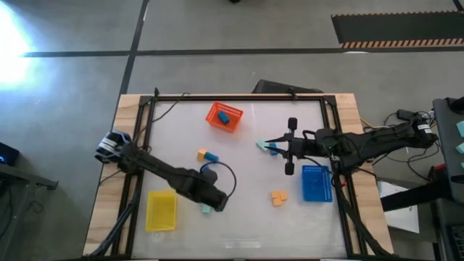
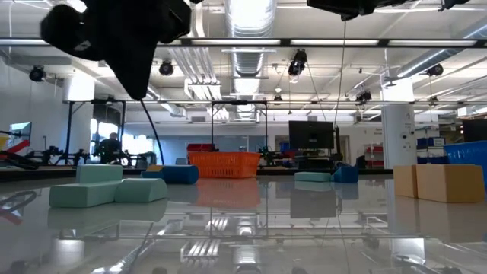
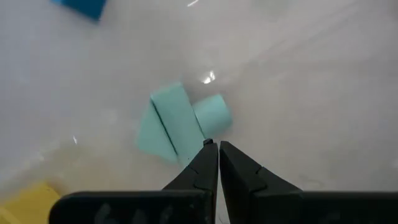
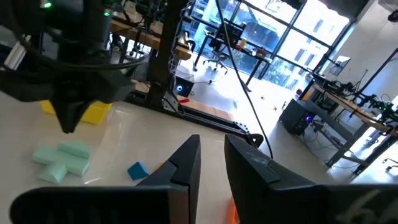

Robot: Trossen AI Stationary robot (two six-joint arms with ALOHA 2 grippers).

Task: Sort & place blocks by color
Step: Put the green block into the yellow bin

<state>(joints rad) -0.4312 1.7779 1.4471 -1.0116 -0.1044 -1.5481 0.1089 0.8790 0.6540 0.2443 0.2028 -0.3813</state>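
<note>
Three mint green blocks [image 1: 206,209] [image 3: 177,121] [image 2: 99,190] lie touching each other on the table beside the yellow tray [image 1: 161,210]. My left gripper [image 3: 214,146] [image 1: 215,202] hovers shut just above them and touches nothing. My right gripper [image 4: 212,152] [image 1: 278,143] is held level near a mint block [image 1: 259,145] and a blue block [image 1: 273,151], with a narrow gap between its empty fingers. One blue block [image 1: 225,116] lies in the orange tray [image 1: 216,120]. An orange and a blue block [image 1: 206,155] sit mid-table. Two orange blocks [image 1: 279,197] [image 2: 441,183] rest left of the blue tray [image 1: 316,183].
A dark cable [image 1: 226,174] loops over the table by my left arm. A raised black frame [image 1: 239,97] borders the white surface. The middle and near parts of the table between the trays hold only scattered blocks.
</note>
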